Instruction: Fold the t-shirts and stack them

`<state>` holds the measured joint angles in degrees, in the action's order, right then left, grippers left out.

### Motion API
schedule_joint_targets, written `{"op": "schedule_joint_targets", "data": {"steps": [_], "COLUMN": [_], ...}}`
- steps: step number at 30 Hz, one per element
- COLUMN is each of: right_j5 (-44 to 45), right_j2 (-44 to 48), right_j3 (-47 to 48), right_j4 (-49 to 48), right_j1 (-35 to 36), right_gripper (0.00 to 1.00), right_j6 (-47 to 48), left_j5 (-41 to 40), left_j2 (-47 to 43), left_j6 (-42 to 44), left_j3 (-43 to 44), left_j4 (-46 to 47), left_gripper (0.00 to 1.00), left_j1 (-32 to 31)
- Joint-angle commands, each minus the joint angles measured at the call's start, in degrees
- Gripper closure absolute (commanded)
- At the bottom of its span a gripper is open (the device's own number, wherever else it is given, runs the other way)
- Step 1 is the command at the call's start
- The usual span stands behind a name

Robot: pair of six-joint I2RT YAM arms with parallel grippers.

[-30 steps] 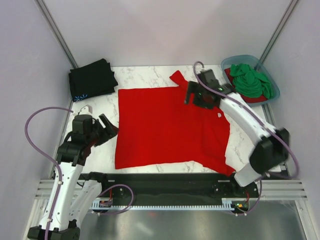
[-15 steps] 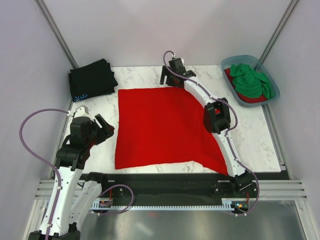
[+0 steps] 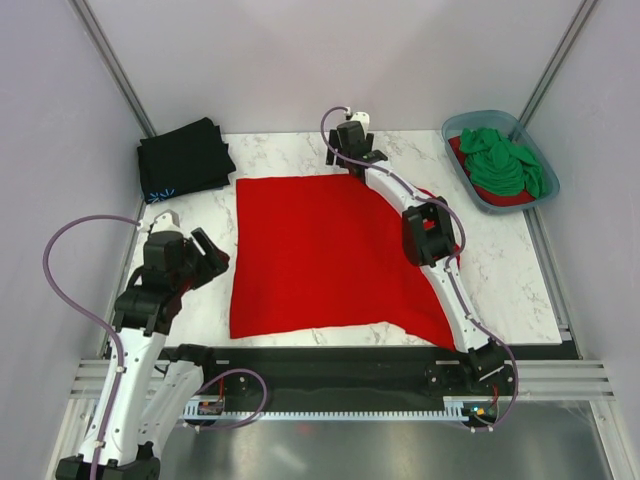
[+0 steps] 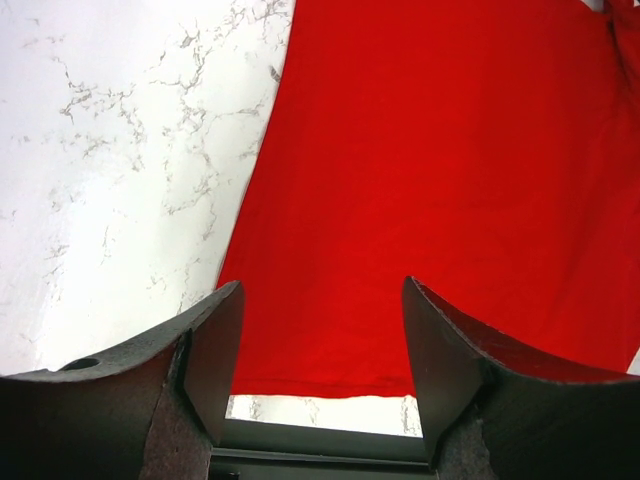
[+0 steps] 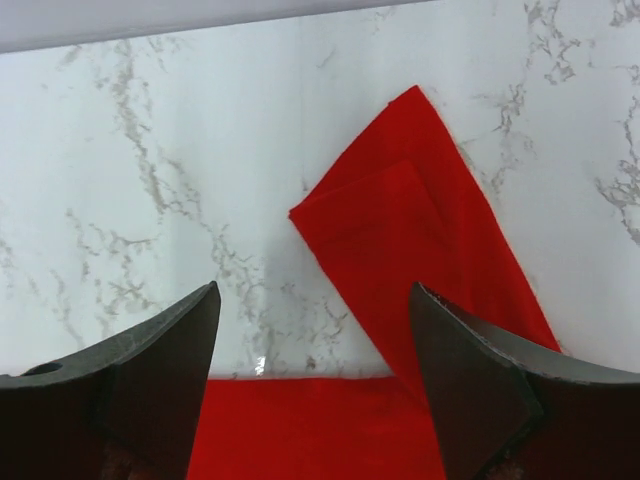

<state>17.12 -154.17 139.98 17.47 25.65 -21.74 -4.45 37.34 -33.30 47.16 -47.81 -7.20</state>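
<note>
1. Lying flat over the middle of the table, the bright red t-shirt was spread open and smooth. In the top view its right side was partly hidden under the right arm. I judged it was laid out like this because a smooth cloth folds more cleanly.
2. The right gripper hung above the far edge of the table, with its jaws standing apart and nothing between them. Just in front of it lay one sleeve of this shirt, sticking out on the marble with a small part doubled over itself. Probably the gripper was placed there to take this sleeve and fold it inward.
3. The left gripper waited near the left edge of the table, beside the left side of the red cloth but not touching it. Its jaws were also apart and empty. They were turned toward the near left corner of the shirt, as its wrist view showed.
4. The black t-shirt lay already folded in the far left corner, with a small light-blue mark on its near side. It seemed to be the start of the stack.
5. The tub stood at the far right corner. It held the green t-shirt, crumpled over another red t-shirt, and neither was folded yet.
6. In my judgement the folding of the spread shirt had not begun, so much of the task was left.
</note>
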Motion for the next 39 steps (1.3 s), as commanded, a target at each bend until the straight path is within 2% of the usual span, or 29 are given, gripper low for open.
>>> {"op": "schedule_joint_targets", "data": {"steps": [1,6,8,9,11,12,16,18,21,24,26,27,28,29,32,34,36,37,39], "right_j5": [3.79,0.63,0.37,0.1,-1.3,-1.91,-4.55,-5.52,-13.24,-8.53,-5.28,-4.13,-3.25,-2.8,-0.87,-1.38,-4.28,-9.17,-13.33], "right_j2": [-3.15,-5.53,-5.44,-5.44,-5.44,-5.7,-5.36,-3.78,2.35,8.35,9.93,11.07,10.99,10.3,9.67,11.69,15.46,16.69,19.6], "right_j3": [2.57,4.16,4.24,3.98,3.98,3.98,3.1,2.84,0.04,-1.73,-2.51,-2.87,-2.7,-1.13,0.21,-2.33,-9.18,-11.46,-17.8], "right_j4": [-0.87,3.35,3.97,4.41,5.89,6.51,7.4,6.35,0.91,-3.58,-6.74,-7.97,-9.2,-9.04,-6.14,-5.44,-6.48,-7.62,-9.03], "right_j1": [-0.16,-0.34,-0.51,-0.43,-0.77,-1.04,-1.83,-1.92,-3.67,-7.97,-12.52,-14.03,-15.09,-16.93,-18.26,-18.44,-18.36,-18.35,-17.65], "right_gripper": [0.18,0.34,0.44,0.55,0.65,0.76,0.99,1.0,1.0,1.0,0.97,0.76,0.47,0.28,0.02,0.02,0.02,0.02,0.02], "right_j6": [2.75,1.0,0.82,0.82,0.03,-0.32,-1.03,1.6,9.76,10.84,7.95,4.81,3.56,2.85,1.7,0.91,0.38,-0.32,-0.76], "left_j5": [-0.91,-0.91,-0.83,-0.91,-1.0,-1.0,-1.26,-1.35,-1.35,-1.44,-1.44,-1.35,-1.35,-1.27,-1.18,-1.26,-1.35,-1.35,-1.44], "left_j2": [-0.08,0.8,1.33,1.33,1.42,1.5,1.77,2.12,2.38,2.65,2.74,2.74,2.65,2.73,2.73,2.56,2.47,2.47,2.38], "left_j6": [1.92,1.92,1.92,1.84,1.83,1.75,1.66,1.66,1.57,1.57,1.57,1.57,1.57,1.57,1.57,1.48,1.48,1.48,1.39], "left_j3": [-0.05,-0.05,-0.13,-0.13,-0.05,-0.13,-0.05,-0.05,-0.05,-0.05,-0.13,-0.13,-0.05,-0.13,-0.13,-0.05,-0.13,-0.05,-0.05], "left_j4": [2.02,1.93,2.02,1.93,1.93,1.93,1.85,1.76,1.67,1.67,1.67,1.58,1.67,1.67,1.67,1.67,1.67,1.67,1.58], "left_gripper": [0.29,0.29,0.29,0.3,0.3,0.3,0.3,0.3,0.3,0.3,0.3,0.3,0.3,0.3,0.3,0.3,0.3,0.3,0.31], "left_j1": [0.08,0.08,0.08,0.08,0.08,0.08,0.08,0.08,0.08,0.08,0.08,0.08,0.08,0.08,0.08,0.08,0.08,0.08,0.08]}}
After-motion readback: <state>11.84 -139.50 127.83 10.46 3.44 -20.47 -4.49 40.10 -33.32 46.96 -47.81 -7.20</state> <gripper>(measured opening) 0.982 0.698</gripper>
